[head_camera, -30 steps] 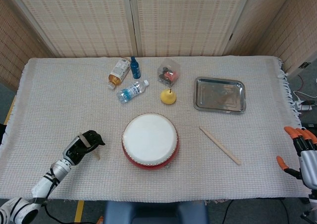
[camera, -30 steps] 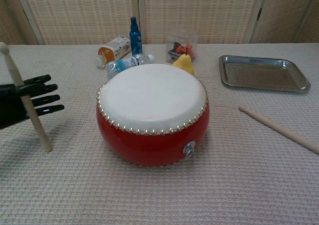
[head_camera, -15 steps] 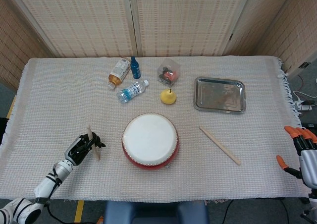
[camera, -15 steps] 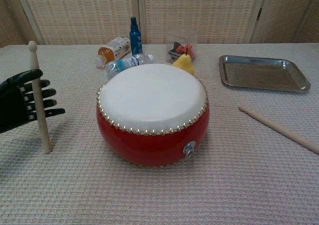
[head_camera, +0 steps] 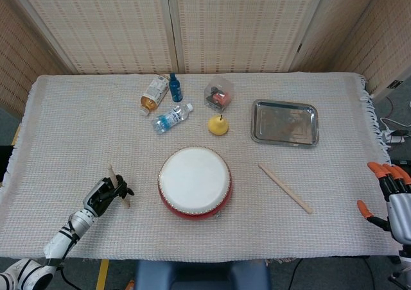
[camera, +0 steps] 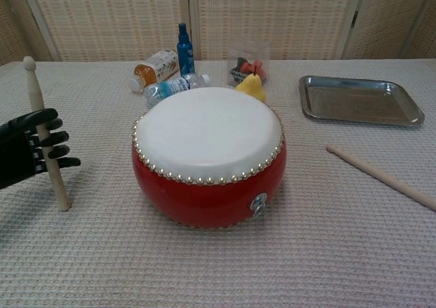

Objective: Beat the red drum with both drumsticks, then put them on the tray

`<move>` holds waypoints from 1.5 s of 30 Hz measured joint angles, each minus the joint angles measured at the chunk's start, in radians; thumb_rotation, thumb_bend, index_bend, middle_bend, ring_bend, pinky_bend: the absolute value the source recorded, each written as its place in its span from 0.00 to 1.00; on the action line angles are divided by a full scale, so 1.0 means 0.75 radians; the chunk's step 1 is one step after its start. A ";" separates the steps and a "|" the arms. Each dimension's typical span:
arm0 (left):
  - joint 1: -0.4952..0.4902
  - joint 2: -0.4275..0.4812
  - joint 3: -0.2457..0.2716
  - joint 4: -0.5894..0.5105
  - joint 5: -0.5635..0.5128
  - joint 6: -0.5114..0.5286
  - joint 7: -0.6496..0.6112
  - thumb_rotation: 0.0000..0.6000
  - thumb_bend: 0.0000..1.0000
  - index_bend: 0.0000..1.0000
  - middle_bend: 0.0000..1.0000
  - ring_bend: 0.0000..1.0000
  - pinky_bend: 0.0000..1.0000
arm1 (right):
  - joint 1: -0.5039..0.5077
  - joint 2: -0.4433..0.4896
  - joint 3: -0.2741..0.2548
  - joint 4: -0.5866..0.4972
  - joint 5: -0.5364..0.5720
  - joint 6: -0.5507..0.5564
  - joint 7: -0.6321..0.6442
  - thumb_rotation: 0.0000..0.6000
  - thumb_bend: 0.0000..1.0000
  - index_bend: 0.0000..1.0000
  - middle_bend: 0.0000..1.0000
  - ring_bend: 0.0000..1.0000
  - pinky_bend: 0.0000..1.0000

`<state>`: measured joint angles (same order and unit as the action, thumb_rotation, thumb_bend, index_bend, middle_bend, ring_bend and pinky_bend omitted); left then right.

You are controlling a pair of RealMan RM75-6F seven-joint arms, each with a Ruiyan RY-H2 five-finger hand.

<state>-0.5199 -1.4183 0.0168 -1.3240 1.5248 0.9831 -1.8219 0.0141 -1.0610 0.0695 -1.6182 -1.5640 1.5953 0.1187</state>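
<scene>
Drumstick point(camera: 46, 142) upright in left hand point(camera: 27, 155); labels illegible.

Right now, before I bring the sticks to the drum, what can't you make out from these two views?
- Left hand: whether it truly grips the drumstick; chest view cuts the palm at the edge.
- Right hand: cropped in head view, absent from chest view.
- Second drumstick: far end cut off in chest view.
- Clear box: contents too small.

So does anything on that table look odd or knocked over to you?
Two bottles lie on their sides at the back, beside an upright blue one. The left hand props one drumstick almost upright on its end, while the other drumstick lies on the cloth.
</scene>
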 measured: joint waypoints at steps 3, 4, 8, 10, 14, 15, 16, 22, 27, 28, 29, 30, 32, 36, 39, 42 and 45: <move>-0.002 -0.005 0.001 0.005 0.002 -0.002 0.023 0.68 0.23 0.70 0.77 0.70 0.49 | -0.003 0.000 0.001 -0.001 -0.002 0.009 0.000 1.00 0.29 0.11 0.13 0.00 0.10; -0.002 -0.008 0.000 0.006 0.002 -0.002 0.033 0.69 0.23 0.71 0.79 0.71 0.50 | -0.005 0.000 0.001 -0.001 -0.002 0.012 0.000 1.00 0.29 0.11 0.13 0.00 0.10; -0.001 -0.020 -0.002 0.008 -0.010 -0.005 0.089 0.71 0.23 0.74 0.82 0.75 0.55 | -0.008 0.000 0.002 -0.002 -0.004 0.019 -0.003 1.00 0.29 0.11 0.13 0.00 0.10; 0.000 -0.026 -0.004 0.009 -0.015 -0.007 0.113 0.71 0.23 0.74 0.82 0.75 0.57 | -0.008 0.000 0.003 -0.002 -0.005 0.021 -0.003 1.00 0.29 0.11 0.13 0.00 0.10; 0.001 -0.038 -0.007 0.009 -0.027 -0.013 0.190 0.71 0.23 0.74 0.82 0.75 0.57 | -0.008 -0.001 0.004 -0.002 -0.006 0.022 -0.003 1.00 0.29 0.11 0.13 0.00 0.10; 0.002 -0.040 -0.008 0.008 -0.032 -0.014 0.210 0.71 0.23 0.74 0.82 0.75 0.57 | -0.008 -0.001 0.004 -0.002 -0.007 0.022 -0.003 1.00 0.29 0.11 0.13 0.00 0.10; 0.003 -0.043 -0.010 0.006 -0.036 -0.016 0.229 0.72 0.23 0.74 0.82 0.75 0.57 | -0.008 -0.001 0.004 -0.002 -0.006 0.023 -0.003 1.00 0.29 0.11 0.13 0.00 0.10; 0.008 -0.062 -0.021 0.000 -0.065 -0.027 0.339 0.72 0.23 0.77 0.84 0.77 0.58 | -0.008 -0.003 0.005 0.000 -0.002 0.020 0.001 1.00 0.29 0.11 0.13 0.00 0.10; 0.019 -0.081 -0.023 -0.001 -0.077 -0.031 0.410 0.71 0.23 0.78 0.85 0.77 0.58 | -0.011 -0.004 0.003 0.003 -0.005 0.025 0.005 1.00 0.29 0.10 0.13 0.00 0.10; 0.021 -0.083 -0.022 0.001 -0.077 -0.031 0.419 0.72 0.23 0.78 0.85 0.77 0.58 | -0.012 -0.005 0.003 0.003 -0.006 0.026 0.005 1.00 0.29 0.10 0.13 0.00 0.10; 0.023 -0.086 -0.021 0.004 -0.076 -0.030 0.429 0.72 0.23 0.78 0.85 0.77 0.58 | -0.013 -0.005 0.002 0.003 -0.006 0.027 0.006 1.00 0.29 0.10 0.13 0.00 0.10; 0.026 -0.091 -0.019 0.009 -0.074 -0.028 0.444 0.72 0.24 0.78 0.85 0.77 0.58 | -0.013 -0.005 0.002 0.003 -0.006 0.027 0.006 1.00 0.29 0.10 0.13 0.00 0.10; 0.034 -0.101 -0.015 0.016 -0.072 -0.023 0.465 0.75 0.24 0.78 0.85 0.77 0.58 | -0.014 -0.004 0.001 0.001 -0.008 0.027 0.004 1.00 0.29 0.10 0.13 0.00 0.10; 0.047 -0.124 -0.005 0.038 -0.062 -0.017 0.480 0.81 0.23 0.78 0.85 0.77 0.58 | -0.015 -0.003 0.000 -0.003 -0.010 0.030 0.001 1.00 0.29 0.10 0.13 0.00 0.10; 0.051 -0.139 0.000 0.053 -0.058 -0.017 0.496 0.82 0.24 0.79 0.85 0.77 0.59 | -0.016 -0.003 0.001 -0.005 -0.011 0.032 -0.001 1.00 0.29 0.10 0.13 0.00 0.10; 0.054 -0.150 0.001 0.063 -0.059 -0.020 0.519 0.85 0.24 0.80 0.86 0.78 0.60 | -0.016 -0.003 0.000 -0.006 -0.010 0.031 -0.003 1.00 0.29 0.09 0.13 0.00 0.10; 0.056 -0.161 -0.003 0.068 -0.065 -0.025 0.540 0.90 0.24 0.81 0.87 0.79 0.61 | -0.017 -0.003 0.001 -0.006 -0.010 0.033 -0.002 1.00 0.29 0.09 0.13 0.00 0.10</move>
<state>-0.4782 -1.5389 0.0146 -1.2729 1.4758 0.9643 -1.4169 0.0013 -1.0633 0.0702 -1.6224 -1.5712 1.6197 0.1169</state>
